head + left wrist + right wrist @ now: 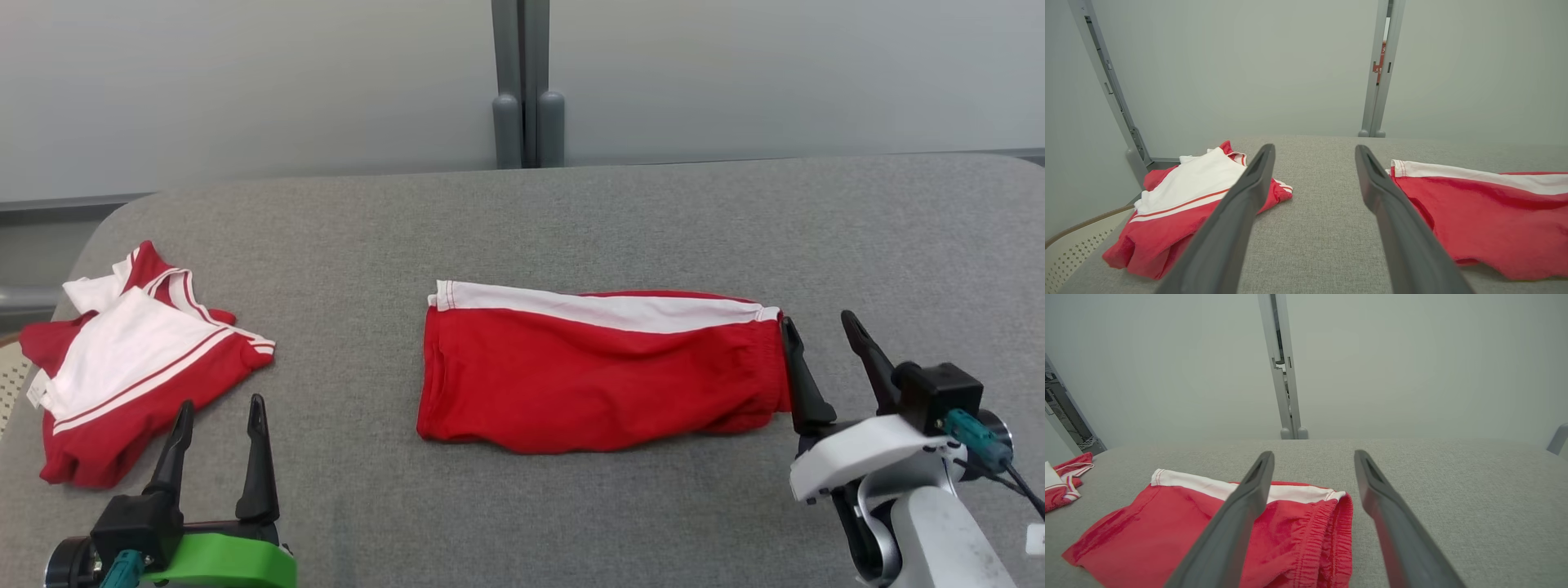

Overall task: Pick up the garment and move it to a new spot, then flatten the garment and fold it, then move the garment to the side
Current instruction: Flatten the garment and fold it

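Observation:
The garment (pixel 596 371), red shorts with a white side stripe, lies folded flat in the middle of the grey table (pixel 571 220); its elastic waistband faces right. It also shows as the garment (pixel 1486 212) and the garment (pixel 1216 535) in the wrist views. My right gripper (pixel 820 331) stands open just off the waistband's right edge, its left finger nearly touching the cloth, nothing between the fingers. My left gripper (pixel 219 412) is open at the lower left, apart from the garment, empty. In the wrist views the left gripper (pixel 1314 151) and right gripper (pixel 1314 457) show spread fingers.
A second red and white garment (pixel 131 367) lies crumpled at the table's left edge, just beyond my left fingers. A grey wall with a vertical post (pixel 526 82) rises behind the table. A pale perforated bin (pixel 1073 241) sits off the left side.

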`<state>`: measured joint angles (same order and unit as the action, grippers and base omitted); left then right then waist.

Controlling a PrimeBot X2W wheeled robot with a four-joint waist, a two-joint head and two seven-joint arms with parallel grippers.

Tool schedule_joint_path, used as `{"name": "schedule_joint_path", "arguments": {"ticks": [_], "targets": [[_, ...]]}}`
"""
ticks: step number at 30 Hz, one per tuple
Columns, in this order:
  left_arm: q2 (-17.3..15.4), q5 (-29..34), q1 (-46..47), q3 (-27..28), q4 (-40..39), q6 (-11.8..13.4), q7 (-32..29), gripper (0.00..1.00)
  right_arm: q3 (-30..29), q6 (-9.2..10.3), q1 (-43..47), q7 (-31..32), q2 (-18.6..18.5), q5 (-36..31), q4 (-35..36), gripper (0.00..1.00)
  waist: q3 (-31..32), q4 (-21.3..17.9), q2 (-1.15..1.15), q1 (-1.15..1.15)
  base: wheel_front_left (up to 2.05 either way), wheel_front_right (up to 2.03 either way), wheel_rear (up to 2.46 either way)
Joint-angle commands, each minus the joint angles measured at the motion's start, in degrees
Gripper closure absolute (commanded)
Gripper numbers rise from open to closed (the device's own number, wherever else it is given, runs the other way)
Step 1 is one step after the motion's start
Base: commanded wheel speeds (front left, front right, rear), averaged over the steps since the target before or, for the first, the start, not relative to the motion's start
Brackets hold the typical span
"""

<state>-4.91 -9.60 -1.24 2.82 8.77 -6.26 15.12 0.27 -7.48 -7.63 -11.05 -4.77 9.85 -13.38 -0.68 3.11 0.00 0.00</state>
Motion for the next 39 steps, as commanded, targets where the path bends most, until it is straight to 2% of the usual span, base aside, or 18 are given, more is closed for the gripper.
{"name": "schedule_joint_path", "arguments": {"ticks": [1, 8, 15, 26, 27, 28, 33, 39], "targets": [[0.21, 0.43, 1.35, -0.19, -0.05, -0.27, 0.02, 0.00, -0.22, -0.03, -1.89, 0.51, -0.40, -0.80, -1.63, 0.00, -1.18, 0.99, 0.00, 0.00, 0.00, 0.00, 0.00], [1.11, 0.67, 3.51, -1.44, 0.18, -0.71, 0.02, 0.00, -1.48, -0.03, -7.74, 2.35, -1.48, -2.15, -12.87, 0.00, -4.06, 3.84, 0.00, 0.00, 0.00, 0.00, 0.00], [1.58, 0.64, 5.02, -2.10, 0.70, -0.77, 0.02, 0.00, -2.79, -0.03, -11.70, 1.53, -2.22, -1.77, -25.58, 0.00, -6.17, 5.94, 0.00, 0.00, 0.00, 0.00, 0.00], [1.92, 0.68, 6.58, -2.78, 1.46, -1.01, 0.02, 0.00, -3.24, -0.03, -16.63, 0.34, -1.46, 2.79, -39.89, 0.02, -7.44, 7.81, 0.00, 0.00, 0.00, 0.00, 0.00], [1.92, 0.68, 6.60, -2.82, 1.53, -1.02, 0.02, 0.00, -2.72, -0.04, -17.00, 0.18, -1.31, 3.27, -40.40, 0.42, -7.47, 7.94, 0.00, 0.00, 0.00, 0.00, 0.00], [1.94, 0.67, 6.58, -2.84, 1.57, -1.04, 0.02, 0.00, -2.05, -0.04, -17.37, 0.00, -1.12, 3.96, -41.11, 1.00, -7.46, 8.05, 0.00, 0.00, 0.00, 0.00, 0.00], [1.98, 0.84, 5.54, -2.17, 1.75, -1.08, 0.02, 0.00, 0.35, -0.03, -18.38, -1.34, -2.31, 6.30, -43.20, 1.00, -6.73, 7.65, 0.00, 0.00, 0.00, 0.00, 0.00], [2.00, 1.32, 4.14, -1.75, 1.73, -1.10, 0.03, 0.00, 2.44, 0.03, -18.16, -2.77, -6.49, 8.70, -43.91, 1.00, -5.16, 5.32, 0.00, 0.00, 0.00, 0.00, 0.00]]}}
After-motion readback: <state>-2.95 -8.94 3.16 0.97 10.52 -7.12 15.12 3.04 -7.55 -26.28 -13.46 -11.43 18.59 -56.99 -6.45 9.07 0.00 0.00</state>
